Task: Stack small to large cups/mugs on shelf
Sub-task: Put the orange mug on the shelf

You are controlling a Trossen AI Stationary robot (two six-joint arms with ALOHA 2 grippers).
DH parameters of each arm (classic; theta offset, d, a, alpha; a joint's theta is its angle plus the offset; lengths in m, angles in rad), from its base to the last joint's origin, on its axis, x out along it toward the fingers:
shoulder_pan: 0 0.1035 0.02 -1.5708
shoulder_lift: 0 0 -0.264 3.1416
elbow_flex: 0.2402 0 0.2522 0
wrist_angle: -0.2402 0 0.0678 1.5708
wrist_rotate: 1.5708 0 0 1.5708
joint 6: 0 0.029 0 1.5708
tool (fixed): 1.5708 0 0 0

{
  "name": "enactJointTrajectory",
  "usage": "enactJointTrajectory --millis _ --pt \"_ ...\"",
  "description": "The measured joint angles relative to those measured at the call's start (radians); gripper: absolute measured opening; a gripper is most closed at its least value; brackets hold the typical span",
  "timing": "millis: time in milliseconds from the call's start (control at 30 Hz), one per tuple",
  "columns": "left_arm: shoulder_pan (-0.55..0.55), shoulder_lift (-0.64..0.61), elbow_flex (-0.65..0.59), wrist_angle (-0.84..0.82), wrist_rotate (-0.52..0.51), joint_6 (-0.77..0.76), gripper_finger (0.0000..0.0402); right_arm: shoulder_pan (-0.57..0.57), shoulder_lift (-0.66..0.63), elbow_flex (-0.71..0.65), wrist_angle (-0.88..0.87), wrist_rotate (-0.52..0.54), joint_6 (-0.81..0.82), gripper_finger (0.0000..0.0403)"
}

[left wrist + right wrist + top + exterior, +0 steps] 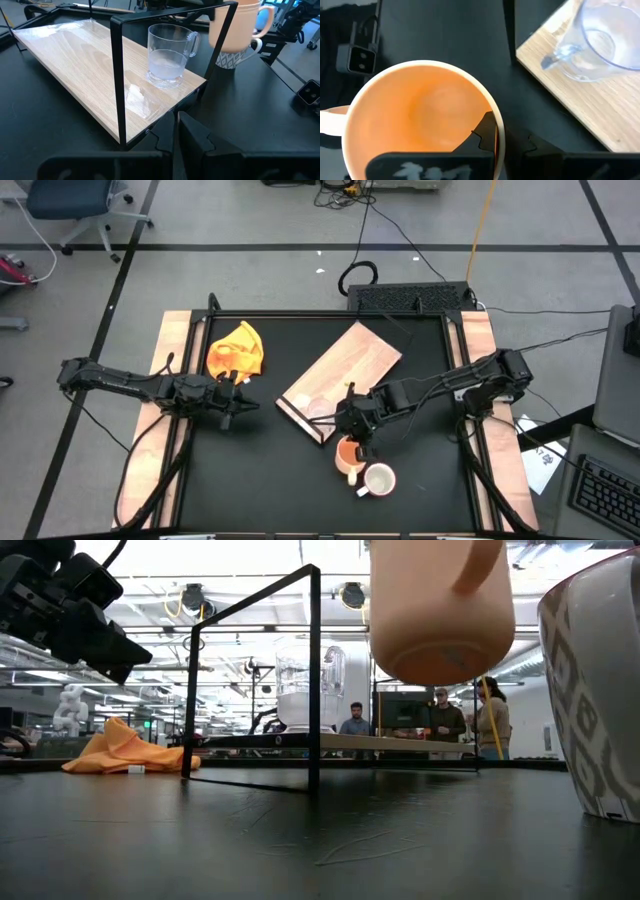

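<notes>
My right gripper [502, 131] is shut on the yellow-orange mug [347, 453], which hangs above the black tabletop [440, 610] just off the near end of the shelf [345, 370]. The tiny clear glass cup [170, 55] stands upright on its base at that end of the light wood board. A white patterned mug [380, 478] sits on the table close to the orange one, toward the near edge. Over the left part of the table, my left gripper [175, 142] stays shut and holds nothing. My right gripper pinches the orange mug's rim [492, 107], on the side roughly opposite the handle [330, 122]. One finger [482, 132] is inside the mug and one outside. The fingers come slanting down from above. The mug hangs mouth up, its base [440, 665] clear of the table.
A thin black wire frame [116, 75] rises from the shelf's near end, close to the glass cup. A crumpled yellow cloth [237, 350] lies at the far left of the table. People stand in the room beyond the table.
</notes>
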Motion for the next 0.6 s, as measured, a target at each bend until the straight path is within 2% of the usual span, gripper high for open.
enactJointTrajectory --millis 333,600 --pt "0.0 0.0 0.0 -0.003 0.0 0.001 0.0026 -0.033 -0.07 0.0 -0.03 0.04 -0.135 0.0002" --pt "0.0 0.0 0.0 -0.003 0.0 0.001 0.0026 -0.054 -0.091 0.0 -0.042 0.053 -0.132 0.0002"
